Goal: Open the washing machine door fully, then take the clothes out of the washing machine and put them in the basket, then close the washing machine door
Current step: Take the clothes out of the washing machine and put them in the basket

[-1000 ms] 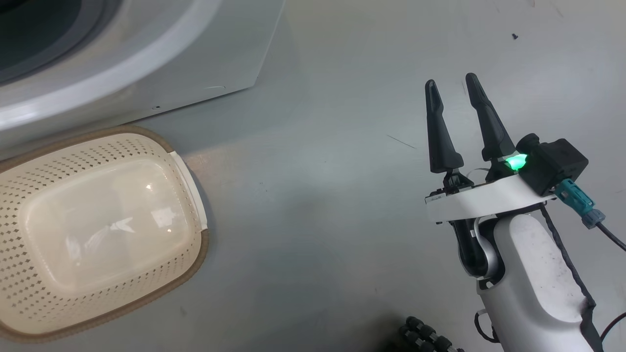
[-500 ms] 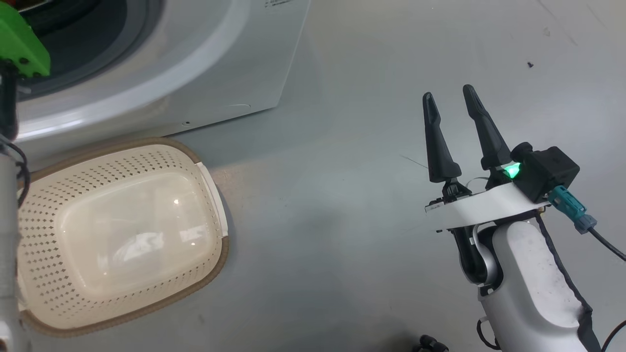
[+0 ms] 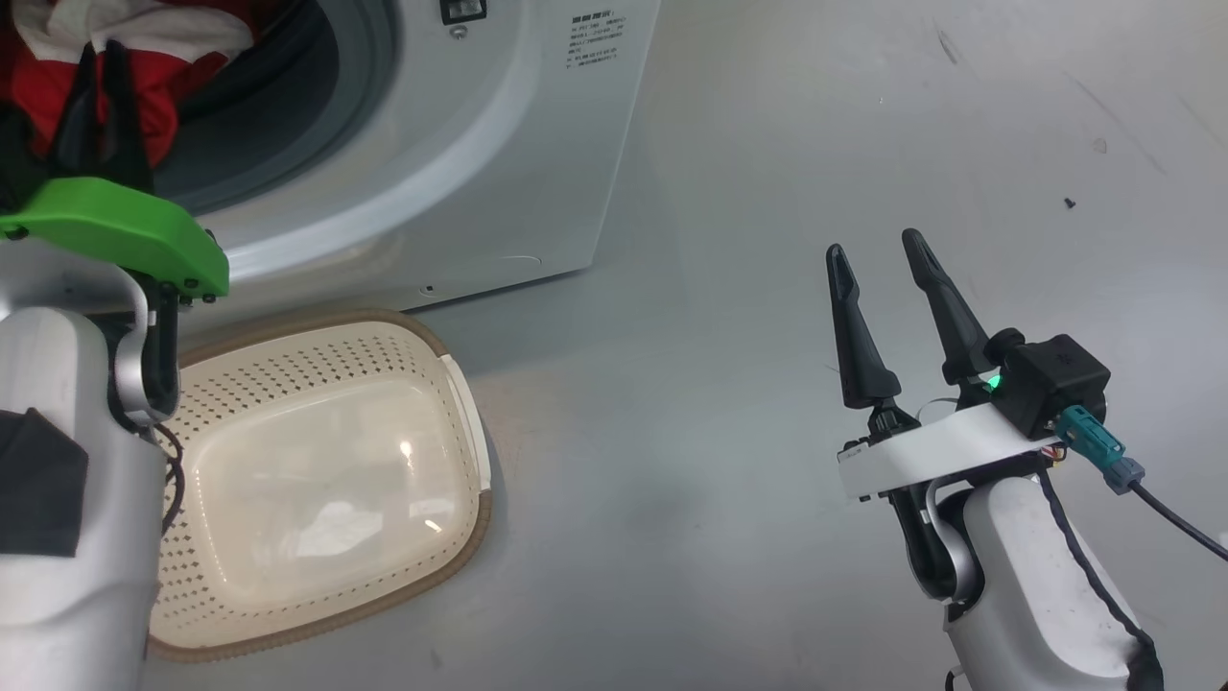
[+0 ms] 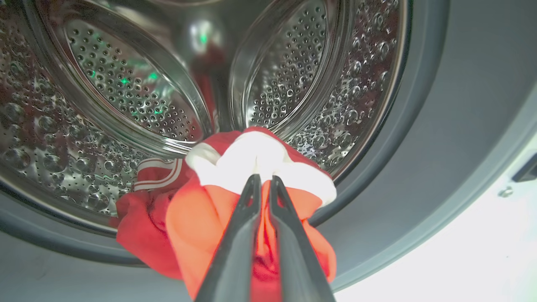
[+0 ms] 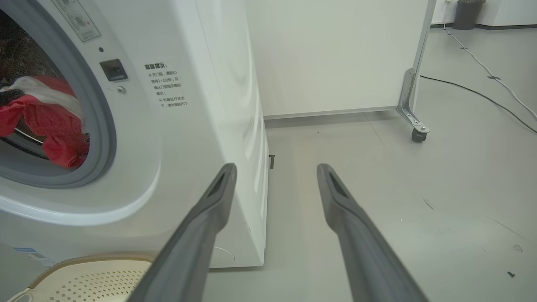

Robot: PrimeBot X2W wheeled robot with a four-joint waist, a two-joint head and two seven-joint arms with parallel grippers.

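Clothes (image 4: 201, 218) lie as one red bundle at the mouth of the washing machine (image 3: 480, 144). The bundle spills from the steel drum (image 4: 126, 84) out over the lower edge of the grey gasket (image 4: 419, 126). How many garments make it up I cannot tell. A white band crowns it, and thin white stripes show on a fold at its left.

The left gripper (image 4: 263, 181) points straight into the drum, its two fingers drawn narrow and pinching the red cloth just under the white band.

One cream basket (image 3: 288, 357) sits on the floor (image 3: 691, 403) just before the machine's front bottom edge, open top facing up; whether it touches the machine I cannot tell.

The right gripper (image 3: 873, 247) hovers over the floor well to the right of the machine, its two fingers spread wide with nothing between them.

Beside the opening, the machine's front carries a small dark latch socket (image 5: 113, 69) and several lines of black print (image 5: 165, 84), too small to read. A blue label (image 5: 29, 253) sits near its bottom edge.
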